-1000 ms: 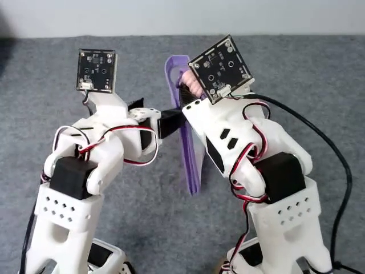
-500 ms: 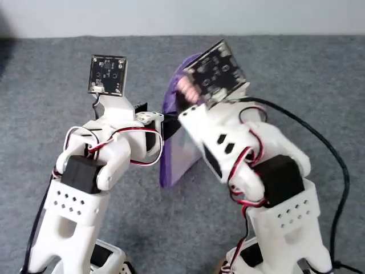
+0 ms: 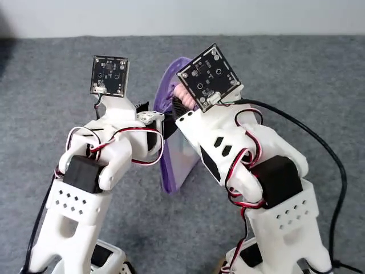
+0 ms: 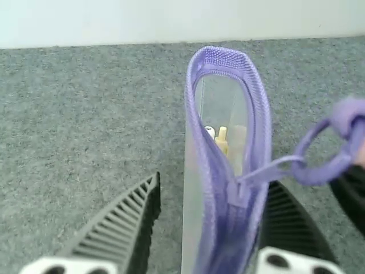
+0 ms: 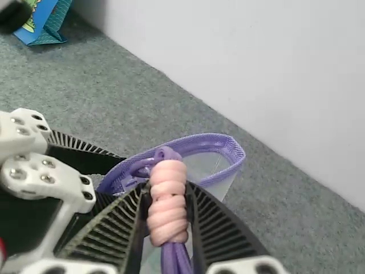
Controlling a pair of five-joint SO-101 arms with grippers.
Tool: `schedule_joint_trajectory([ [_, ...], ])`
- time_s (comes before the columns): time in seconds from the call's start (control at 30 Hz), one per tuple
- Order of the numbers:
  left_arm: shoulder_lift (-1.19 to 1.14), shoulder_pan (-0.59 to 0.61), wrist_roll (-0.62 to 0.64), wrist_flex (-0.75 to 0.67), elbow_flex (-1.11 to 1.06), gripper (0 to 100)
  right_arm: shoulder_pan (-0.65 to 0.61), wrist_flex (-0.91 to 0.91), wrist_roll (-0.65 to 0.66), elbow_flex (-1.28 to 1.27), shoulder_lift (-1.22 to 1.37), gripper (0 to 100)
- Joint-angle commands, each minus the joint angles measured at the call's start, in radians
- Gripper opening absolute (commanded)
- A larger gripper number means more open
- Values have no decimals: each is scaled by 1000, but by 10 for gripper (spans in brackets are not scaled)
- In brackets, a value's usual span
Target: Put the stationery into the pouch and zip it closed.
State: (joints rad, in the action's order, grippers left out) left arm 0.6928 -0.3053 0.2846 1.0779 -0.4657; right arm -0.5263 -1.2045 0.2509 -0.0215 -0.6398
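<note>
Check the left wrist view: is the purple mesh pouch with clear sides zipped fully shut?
No: past the zip slider the purple mesh pouch gapes open, with yellow stationery visible inside.

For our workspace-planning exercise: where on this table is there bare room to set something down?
Bare table left of the left arm; more right of the right arm; a narrow strip between pouch and wall. Crowded: the middle, where both arms flank the pouch.

A grey, felt-like mat covers the table [image 3: 296, 80]. A plain white wall [image 3: 171, 17] rises along its far edge. In the right wrist view a blue packet [image 5: 45, 20] with green and yellow print stands at the foot of the wall, beside a dark, blurred object [image 5: 14, 11].
</note>
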Motion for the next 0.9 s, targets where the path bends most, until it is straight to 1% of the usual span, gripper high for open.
schedule_joint_trajectory([
  [0.0,9,2,-58,-20,12,209,-1,2,6,49,-30,7],
  [0.17,9,2,-132,-25,13,86,1,4,6,49,-24,7],
  [0.27,9,2,-169,-20,13,47,18,5,8,48,-22,7],
  [0.4,17,2,-172,-20,13,36,84,76,11,37,7,7],
  [0.57,115,-21,-169,-18,5,13,151,156,11,37,73,7],
  [0.73,213,-57,-167,46,8,12,196,249,11,37,140,7],
  [0.87,262,-57,-167,87,10,11,199,266,11,37,168,7],
])
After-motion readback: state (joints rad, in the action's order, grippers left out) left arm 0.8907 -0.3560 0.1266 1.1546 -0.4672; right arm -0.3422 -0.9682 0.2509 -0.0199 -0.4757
